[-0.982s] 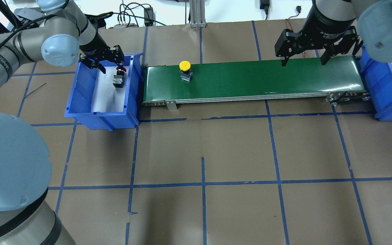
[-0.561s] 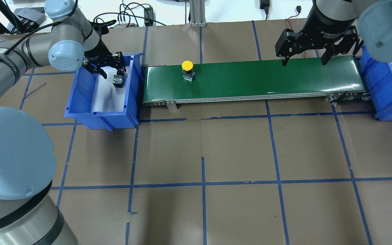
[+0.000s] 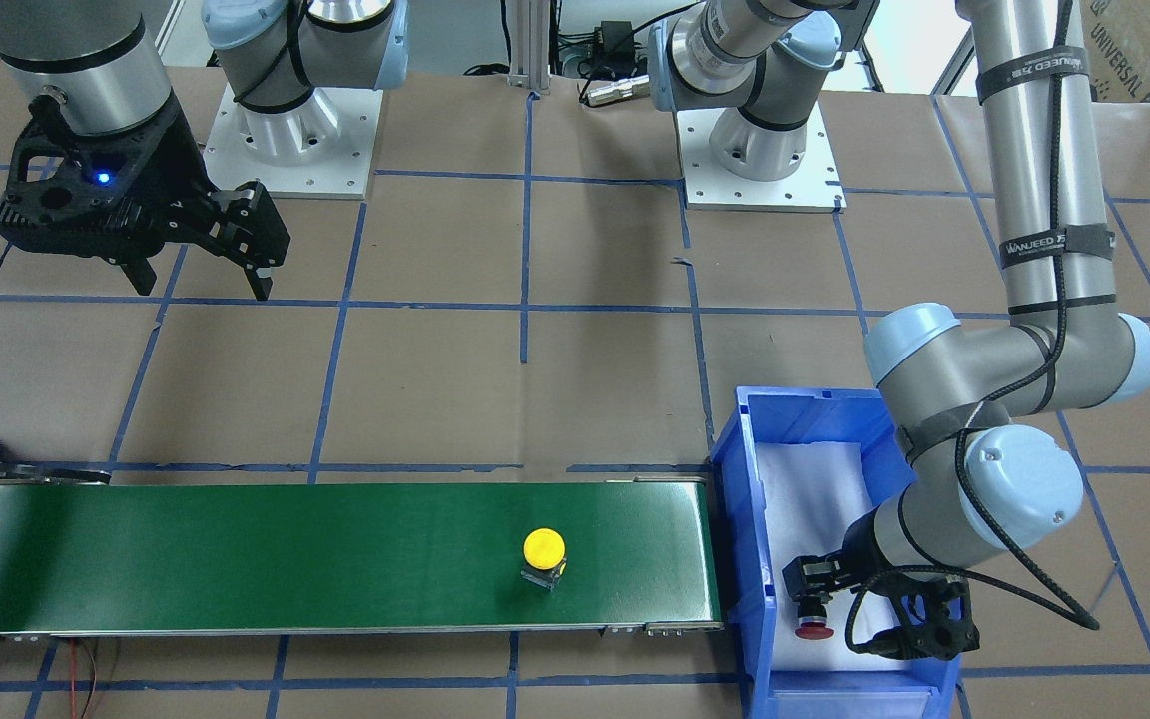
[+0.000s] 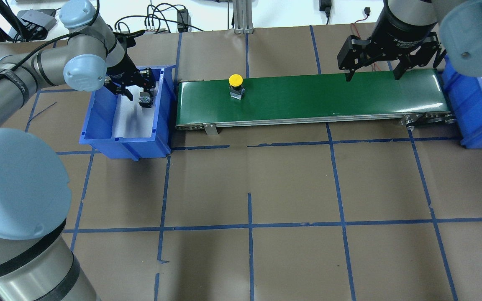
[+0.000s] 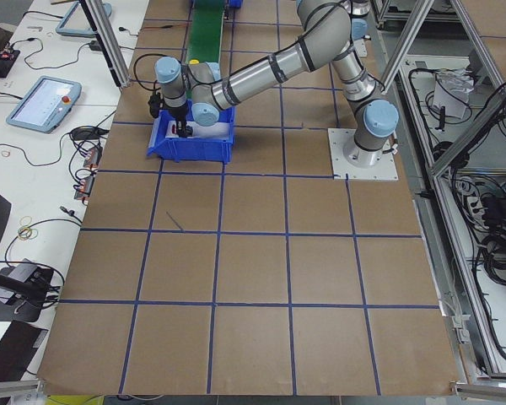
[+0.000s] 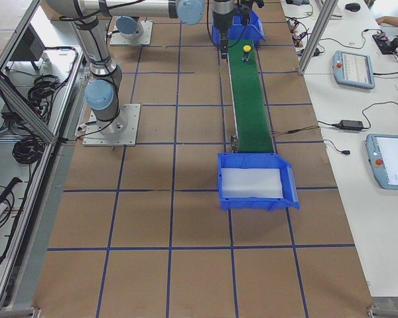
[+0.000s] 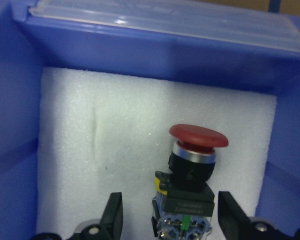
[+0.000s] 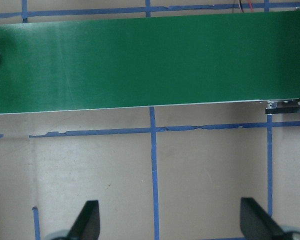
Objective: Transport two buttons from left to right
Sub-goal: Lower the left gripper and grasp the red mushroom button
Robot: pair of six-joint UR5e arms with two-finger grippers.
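Yellow button sits farther right on the green conveyor than before; red button lies in the blue bin, frame left, between left gripper jaws, parted. Right gripper jaws wide, upper right.

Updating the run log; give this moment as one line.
left tool: open, straddling red button in blue bin | yellow button: on belt | right tool: open, empty

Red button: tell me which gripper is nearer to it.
Left. The left gripper straddles the red button in the blue bin, a finger each side; the right gripper hangs over the table beside the belt.
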